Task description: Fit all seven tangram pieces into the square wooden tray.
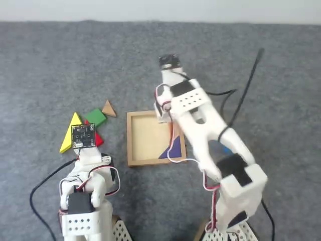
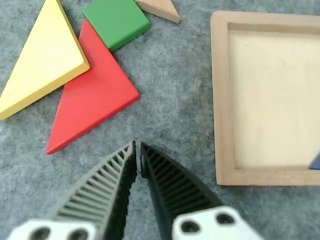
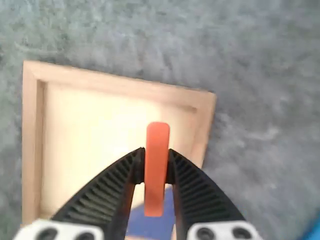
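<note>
The square wooden tray (image 1: 131,140) lies at the table's middle with a blue triangle (image 1: 173,149) in its near right corner. My right gripper (image 3: 156,152) hangs over the tray (image 3: 32,140), shut on an orange piece (image 3: 158,137) held on edge above the blue triangle (image 3: 150,227). Left of the tray lie a yellow triangle (image 2: 42,60), a red triangle (image 2: 92,92), a green square (image 2: 116,21) and a small tan triangle (image 2: 159,7). My left gripper (image 2: 137,147) is shut on nothing, low over the carpet just near of the red triangle.
A light blue piece (image 1: 225,149) shows on the carpet under the right arm, right of the tray. Grey carpet covers the table. Cables trail from both arms. Open carpet lies beyond the tray and to the far left.
</note>
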Tool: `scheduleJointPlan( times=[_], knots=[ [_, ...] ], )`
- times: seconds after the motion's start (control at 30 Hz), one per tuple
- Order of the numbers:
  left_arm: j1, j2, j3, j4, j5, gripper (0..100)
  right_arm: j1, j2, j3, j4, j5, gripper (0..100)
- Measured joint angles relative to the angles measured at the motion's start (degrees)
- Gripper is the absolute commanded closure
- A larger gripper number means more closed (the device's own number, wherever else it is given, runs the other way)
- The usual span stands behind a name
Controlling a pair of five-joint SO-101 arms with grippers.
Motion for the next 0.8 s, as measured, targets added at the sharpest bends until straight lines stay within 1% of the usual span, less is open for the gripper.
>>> scheduleJointPlan(
  times=[0.13,0.33,0.4,0.57,0.63,0.8],
  knots=[
    [0.00,0.00,0.00,0.00,0.00,98,0.26,3.69,0.00,-2.99,-1.93,94.6],
    [0.00,0.00,0.00,0.00,0.00,98,-0.70,5.10,0.00,-3.16,-2.37,93.9],
    [0.00,0.00,0.00,0.00,0.00,98,-0.70,5.10,0.00,-3.16,-2.37,89.5],
    [0.00,0.00,0.00,0.00,0.00,98,-0.70,5.10,0.00,-3.16,-2.37,74.9],
    [0.00,0.00,0.00,0.00,0.00,98,-0.70,5.10,0.00,-3.16,-2.37,73.1],
    [0.00,0.00,0.00,0.00,0.00,98,-0.62,5.10,0.00,-3.25,-2.37,73.1]
  ],
)
